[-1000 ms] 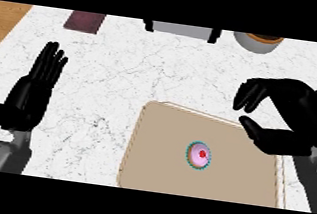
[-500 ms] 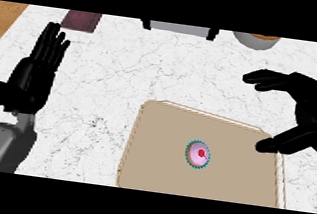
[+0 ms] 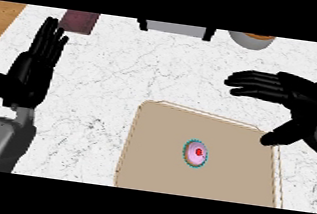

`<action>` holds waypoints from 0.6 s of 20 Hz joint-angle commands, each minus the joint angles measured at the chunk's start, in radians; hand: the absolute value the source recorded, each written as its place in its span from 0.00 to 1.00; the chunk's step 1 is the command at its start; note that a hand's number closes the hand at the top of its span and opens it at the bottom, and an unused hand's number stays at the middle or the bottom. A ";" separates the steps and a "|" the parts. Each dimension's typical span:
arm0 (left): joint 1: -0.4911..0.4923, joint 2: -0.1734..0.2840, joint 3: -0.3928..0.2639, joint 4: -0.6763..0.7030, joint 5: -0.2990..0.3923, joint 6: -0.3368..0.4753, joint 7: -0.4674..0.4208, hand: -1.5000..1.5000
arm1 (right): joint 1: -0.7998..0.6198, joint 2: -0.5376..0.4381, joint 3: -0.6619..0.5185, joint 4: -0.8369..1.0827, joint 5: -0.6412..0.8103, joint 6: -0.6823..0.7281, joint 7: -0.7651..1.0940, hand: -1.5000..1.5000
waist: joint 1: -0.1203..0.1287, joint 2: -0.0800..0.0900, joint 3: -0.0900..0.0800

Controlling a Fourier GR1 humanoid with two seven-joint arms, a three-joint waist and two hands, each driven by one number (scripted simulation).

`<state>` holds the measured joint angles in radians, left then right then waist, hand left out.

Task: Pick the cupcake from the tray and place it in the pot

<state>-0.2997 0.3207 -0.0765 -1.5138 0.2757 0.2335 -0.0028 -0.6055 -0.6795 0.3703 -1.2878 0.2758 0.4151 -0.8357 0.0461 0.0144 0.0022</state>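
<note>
A cupcake [image 3: 196,154] with pink frosting and a red centre sits alone near the middle of a tan tray [image 3: 146,168] on the near side of a white marble counter [image 3: 151,73]. The right hand [image 3: 296,99] hangs at the right, past the tray's far right corner, fingers spread toward the left and thumb pointing down to the tray's right edge, holding nothing and well apart from the cupcake. The left hand [image 3: 32,69] rests at the left edge, fingers straight and pointing away, empty. At the counter's far edge stand a grey pot [image 3: 251,40], partly cut off and to the right, a grey box-like object [image 3: 176,28] in the middle, and a dark maroon block [image 3: 80,20] to the left.
</note>
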 commanded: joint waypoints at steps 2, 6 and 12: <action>-0.007 0.005 0.029 0.024 0.011 -0.016 0.013 0.50 | -0.098 0.010 0.096 0.060 0.110 0.072 -0.114 0.00 | -0.023 -0.009 -0.002; 0.048 -0.004 0.022 -0.058 -0.009 0.004 0.026 0.50 | -0.042 0.018 0.166 0.028 0.183 0.020 -0.095 0.00 | -0.034 -0.014 -0.002; -0.003 -0.003 0.055 -0.014 -0.011 -0.020 0.035 0.50 | -0.049 0.109 0.224 0.126 0.271 -0.011 -0.028 0.00 | -0.034 -0.012 -0.002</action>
<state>-0.2809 0.3196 -0.0359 -1.5286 0.2664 0.2175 0.0163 -0.6371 -0.6182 0.5589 -1.2395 0.4862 0.3512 -0.8234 0.0117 0.0022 0.0000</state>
